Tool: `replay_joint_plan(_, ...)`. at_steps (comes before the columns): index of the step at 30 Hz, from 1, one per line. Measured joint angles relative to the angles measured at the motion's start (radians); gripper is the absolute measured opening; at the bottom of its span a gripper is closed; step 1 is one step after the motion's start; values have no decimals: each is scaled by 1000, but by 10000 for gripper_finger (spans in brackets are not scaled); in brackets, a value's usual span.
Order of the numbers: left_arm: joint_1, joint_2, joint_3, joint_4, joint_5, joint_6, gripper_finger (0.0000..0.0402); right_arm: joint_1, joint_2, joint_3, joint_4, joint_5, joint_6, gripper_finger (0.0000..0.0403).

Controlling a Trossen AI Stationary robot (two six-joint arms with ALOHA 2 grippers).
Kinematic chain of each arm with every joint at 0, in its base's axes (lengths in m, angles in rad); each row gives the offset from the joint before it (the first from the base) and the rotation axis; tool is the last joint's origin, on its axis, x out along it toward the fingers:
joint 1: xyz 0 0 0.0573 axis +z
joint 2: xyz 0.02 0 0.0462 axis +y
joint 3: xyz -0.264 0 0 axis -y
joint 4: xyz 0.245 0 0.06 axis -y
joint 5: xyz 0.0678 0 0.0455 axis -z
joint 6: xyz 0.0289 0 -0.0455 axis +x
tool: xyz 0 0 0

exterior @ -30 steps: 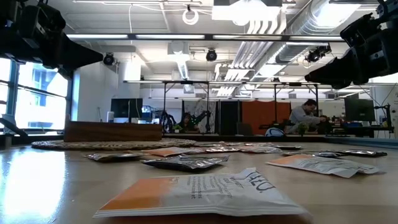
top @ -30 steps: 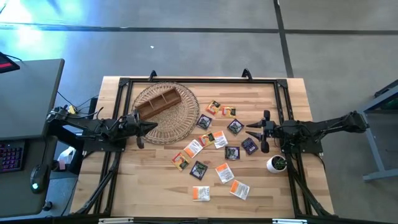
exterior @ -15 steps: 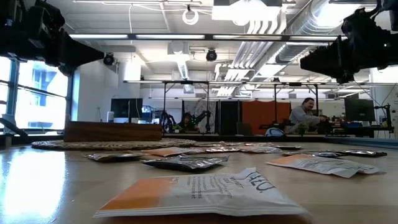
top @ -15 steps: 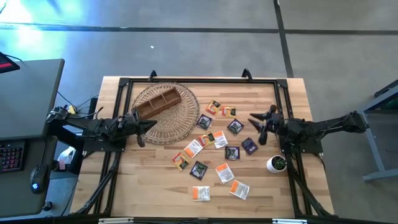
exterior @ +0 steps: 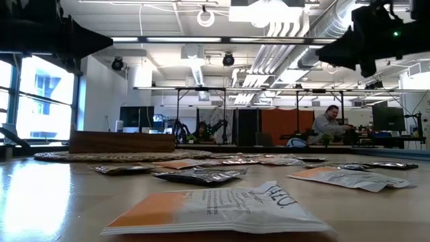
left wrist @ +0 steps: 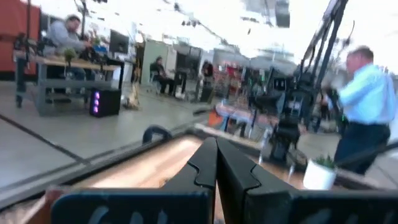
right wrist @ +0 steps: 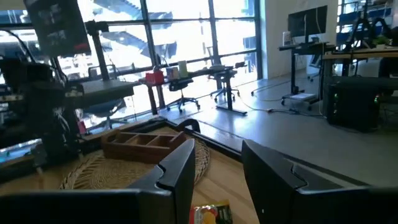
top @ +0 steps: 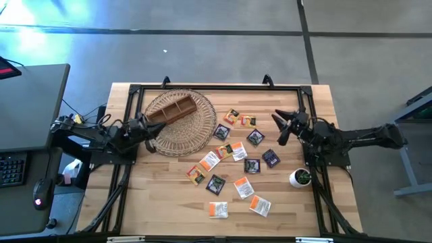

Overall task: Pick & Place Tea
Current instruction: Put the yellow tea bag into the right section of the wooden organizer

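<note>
Several small square tea sachets (top: 237, 152), white-orange and dark purple, lie flat and scattered on the middle of the wooden table; the nearest one (exterior: 222, 208) fills the low view's foreground, and one (right wrist: 211, 214) shows under the right fingers. My right gripper (top: 277, 127) hovers open above the table's right side, just right of the sachets, pointing toward the far-left (right wrist: 214, 168). My left gripper (top: 160, 127) is shut (left wrist: 216, 146) and hangs in the air over the left edge of the wicker mat, pointing right. Neither gripper touches anything.
A brown divided wooden box (top: 172, 110) sits on a round wicker mat (top: 196, 131) at the far left. A small white pot with a plant (top: 300, 177) stands near the right arm's base. A black frame rims the table. People show in the room beyond (left wrist: 364, 106).
My right gripper has moved toward the table's far edge, risen, and turned from pointing left to pointing far-left, staying open. My left gripper has risen and drawn slightly back toward the left and far side. The sachets have not moved.
</note>
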Motion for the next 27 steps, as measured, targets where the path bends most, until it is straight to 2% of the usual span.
replay_joint_plan(4,0,1,0,1,-1,75,0,-80,157,96,-8,-77,-2,129)
replay_joint_plan(8,0,-1,0,7,3,69,0,-153,343,154,-48,-80,41,129)
replay_joint_plan(10,0,0,0,49,-29,99,0,-192,433,177,-47,-80,104,129)
replay_joint_plan(14,0,-1,0,173,-73,285,0,-265,592,217,-48,-105,153,129)
replay_joint_plan(17,0,-1,0,273,-60,391,0,-319,691,241,-46,-148,181,129)
replay_joint_plan(22,0,-1,0,389,47,428,0,-385,819,266,-45,-209,215,129)
replay_joint_plan(27,0,0,0,374,191,361,6,-444,909,297,-38,-211,212,129)
